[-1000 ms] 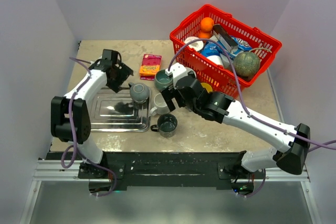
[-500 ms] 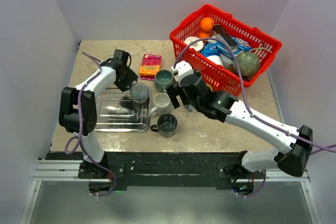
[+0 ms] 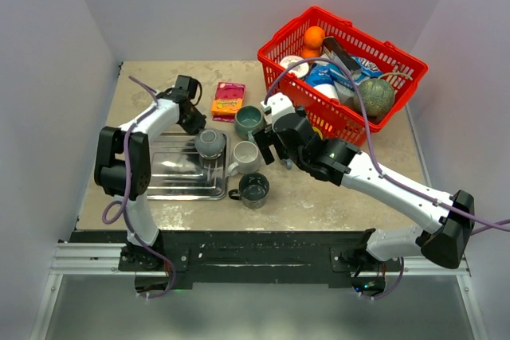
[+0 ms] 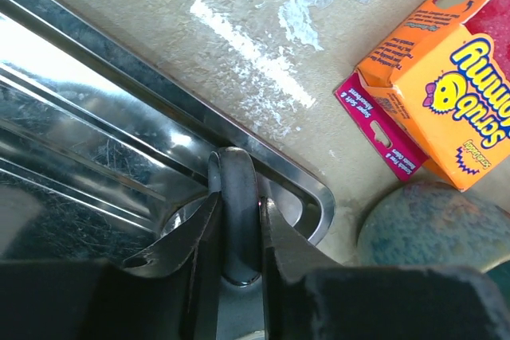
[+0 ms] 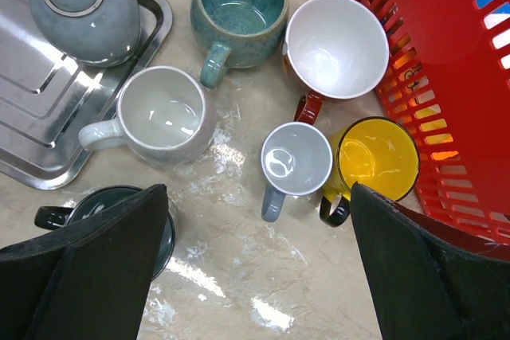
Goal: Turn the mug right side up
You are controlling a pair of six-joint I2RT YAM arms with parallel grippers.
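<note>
The mug (image 3: 211,142) stands mouth down at the right end of the tray (image 3: 163,174), with its base ring facing up. Its axis is vertical, so it needs a half turn to come right side up. The handle (image 4: 235,189) sticks out to the far left, directly toward the left gripper (image 3: 194,122). In the left wrist view the two fingers (image 4: 275,232) sit on both sides of the handle loop and seem to press it, so I judge this gripper is clamped on the handle. The mug body lies to the near right of it, just beside. The right gripper (image 3: 269,147) hangs wide apart over the upright cups (image 5: 296,161) and holds nothing (it is near, but the left one has the hold). The coming move is probably an opening of the left gripper.
</note>
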